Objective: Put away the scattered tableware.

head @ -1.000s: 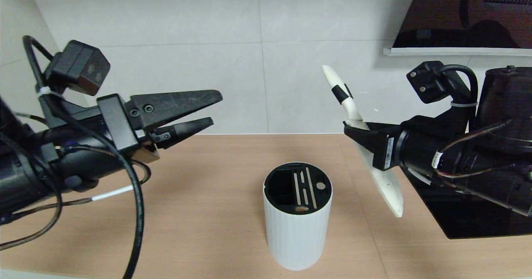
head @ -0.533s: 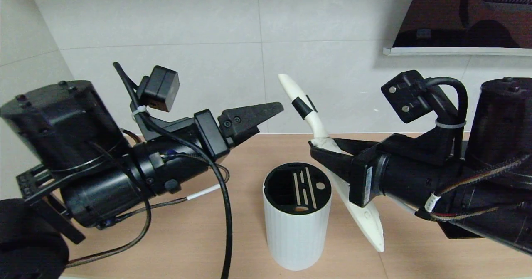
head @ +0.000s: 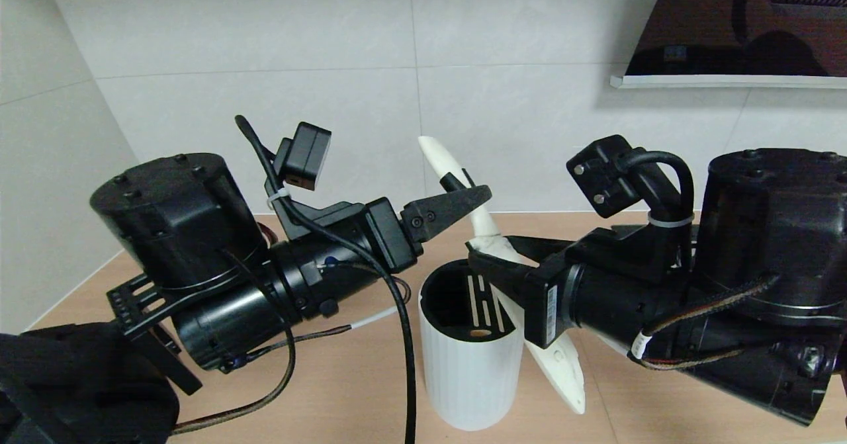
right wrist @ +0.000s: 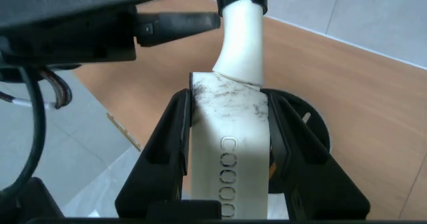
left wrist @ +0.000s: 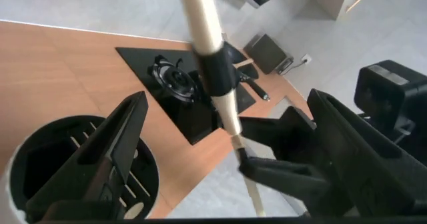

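A white spatula (head: 486,222) with a black band on its handle is held at an angle, handle up and blade down beside the holder. My right gripper (head: 493,259) is shut on it where handle meets blade, and the right wrist view shows the spatula (right wrist: 230,151) between the fingers of that gripper (right wrist: 230,117). My left gripper (left wrist: 227,117) is open, its fingers straddling the handle (left wrist: 207,44) near the band without touching it. A white ribbed utensil holder (head: 466,371) with a black slotted top (left wrist: 40,164) stands on the counter just below both grippers.
The wooden counter (head: 331,378) runs to a tiled wall behind. A black cooktop (left wrist: 180,97) is set into it on the right side. A dark range hood (head: 741,27) hangs at the upper right. The counter's left edge lies near the left arm.
Both arms have swung in toward the middle. The right gripper carried the spatula leftward next to the holder, and the open left gripper came in around its handle.
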Controlling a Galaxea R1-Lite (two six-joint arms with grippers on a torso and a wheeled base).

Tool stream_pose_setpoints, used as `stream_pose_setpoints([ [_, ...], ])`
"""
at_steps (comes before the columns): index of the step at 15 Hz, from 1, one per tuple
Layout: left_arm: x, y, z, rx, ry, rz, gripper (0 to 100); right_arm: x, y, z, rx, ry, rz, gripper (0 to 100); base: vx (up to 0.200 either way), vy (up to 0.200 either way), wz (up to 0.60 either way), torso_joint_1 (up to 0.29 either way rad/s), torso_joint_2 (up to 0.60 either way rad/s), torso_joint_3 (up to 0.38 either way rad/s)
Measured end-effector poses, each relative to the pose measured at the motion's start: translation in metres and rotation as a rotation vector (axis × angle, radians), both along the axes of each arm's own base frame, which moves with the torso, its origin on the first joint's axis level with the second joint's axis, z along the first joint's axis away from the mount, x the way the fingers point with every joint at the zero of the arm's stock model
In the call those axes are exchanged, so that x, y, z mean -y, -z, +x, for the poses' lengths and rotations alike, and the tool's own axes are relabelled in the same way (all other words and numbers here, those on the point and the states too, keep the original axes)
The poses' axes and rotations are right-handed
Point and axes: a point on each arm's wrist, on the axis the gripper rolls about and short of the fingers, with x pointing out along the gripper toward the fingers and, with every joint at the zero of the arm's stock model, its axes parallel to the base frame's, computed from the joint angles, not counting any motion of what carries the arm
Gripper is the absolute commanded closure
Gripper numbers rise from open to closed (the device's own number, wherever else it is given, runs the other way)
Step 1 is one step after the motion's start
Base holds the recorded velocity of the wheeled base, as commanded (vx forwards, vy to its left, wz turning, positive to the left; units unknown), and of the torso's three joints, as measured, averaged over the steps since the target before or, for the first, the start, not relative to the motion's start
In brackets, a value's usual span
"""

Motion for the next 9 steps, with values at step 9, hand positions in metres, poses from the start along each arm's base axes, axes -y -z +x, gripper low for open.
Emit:
stream_pose_setpoints([
  [9, 0.0089, 0.0057, 0.0097, 0.054, -0.041, 0.004, 0, -0.0045, 0.0058, -0.0025, -0.012, -0.017, -0.016, 100, 0.0, 0.0, 0.0, 0.0, 0.0, 0.0],
])
